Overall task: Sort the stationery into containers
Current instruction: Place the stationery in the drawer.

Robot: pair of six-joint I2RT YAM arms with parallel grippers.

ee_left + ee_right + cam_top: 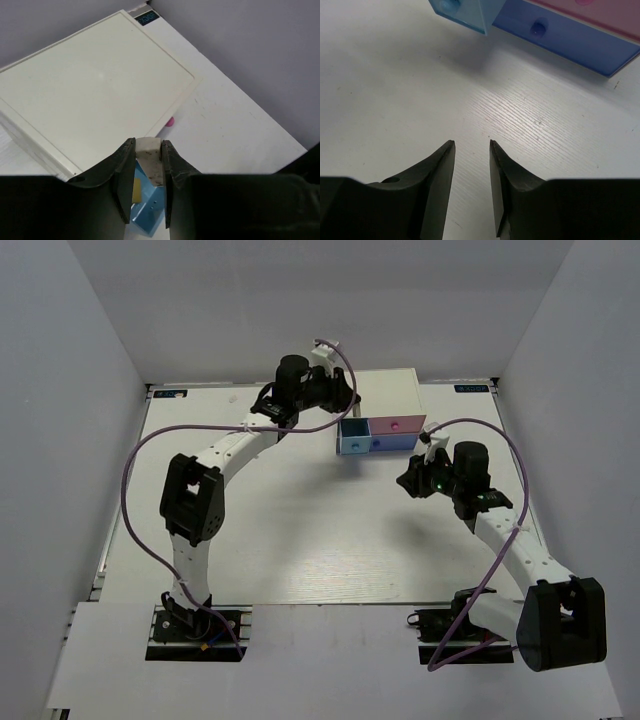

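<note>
My left gripper [148, 142] is shut on a small off-white eraser block [150, 159] with dark specks. It hangs over the pulled-out small blue drawer [149, 212], in which a little tan piece [136, 189] lies. In the top view this gripper [349, 405] is at the front left corner of the white box [388, 388], above the open blue drawer [353, 438]. My right gripper [471, 145] is open and empty, well above the bare table. In the top view it [411, 481] sits just in front of the drawers.
The pink drawer [396, 425] and the blue-purple drawer [393, 444] are pushed in; their fronts [592, 6] [560, 37] show at the top of the right wrist view. Grey walls enclose the white table [300, 530] on three sides.
</note>
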